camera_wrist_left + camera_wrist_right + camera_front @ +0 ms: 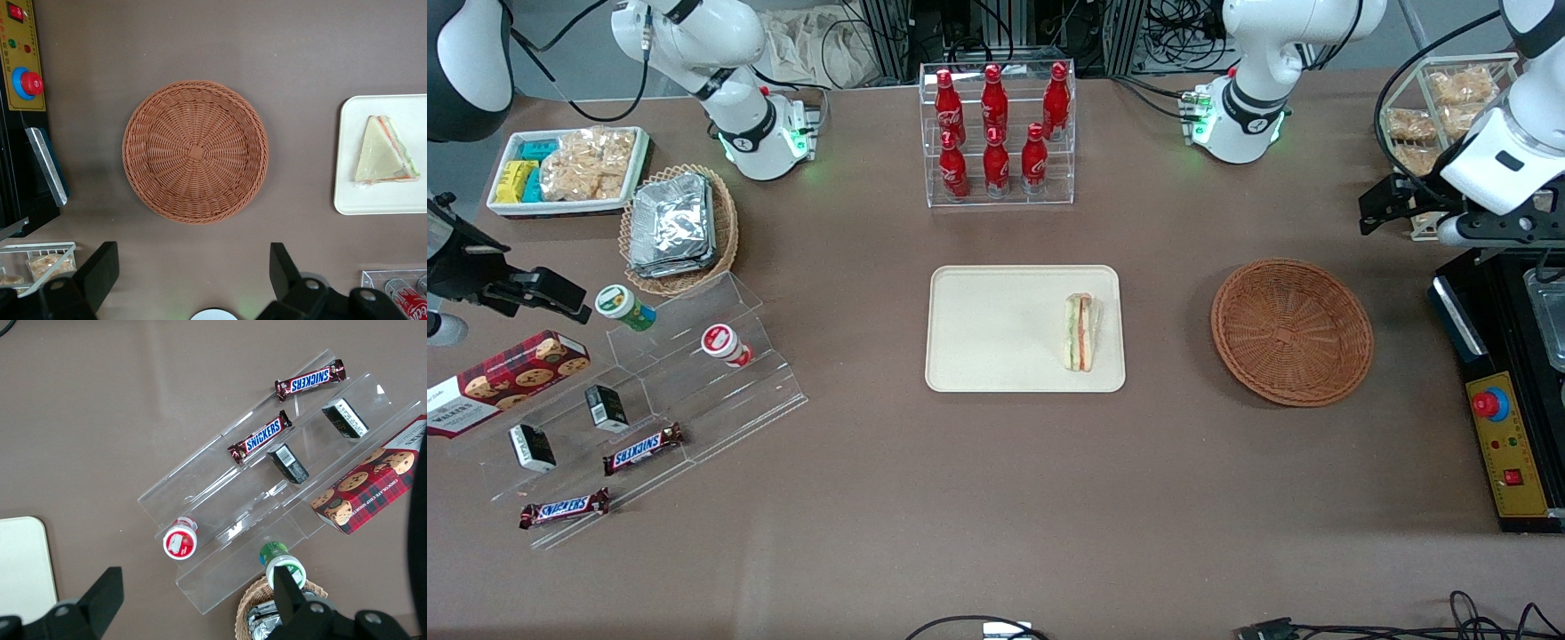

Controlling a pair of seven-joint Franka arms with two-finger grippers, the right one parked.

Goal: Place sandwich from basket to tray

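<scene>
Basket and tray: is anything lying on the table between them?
No. In the front view only bare brown tabletop separates the basket from the tray, where the sandwich lies. The open gripper hangs above the table beside the basket.

One sandwich (1081,333) lies on one cream tray (996,329). There is one reddish-brown basket (1291,331) and one tan basket (725,240) of foil packets (671,224), their number unclear. Six red bottles (994,124) stand in one clear rack at the desk's edge by the arm bases. Near the parked arm's end are two Snickers bars (643,449), two small black boxes (607,408), two lidded cups (624,307), one cookie box (503,380) and one white tray (567,172). One gripper (192,273), jaws apart, hangs above the desk near the reddish-brown basket.
</scene>
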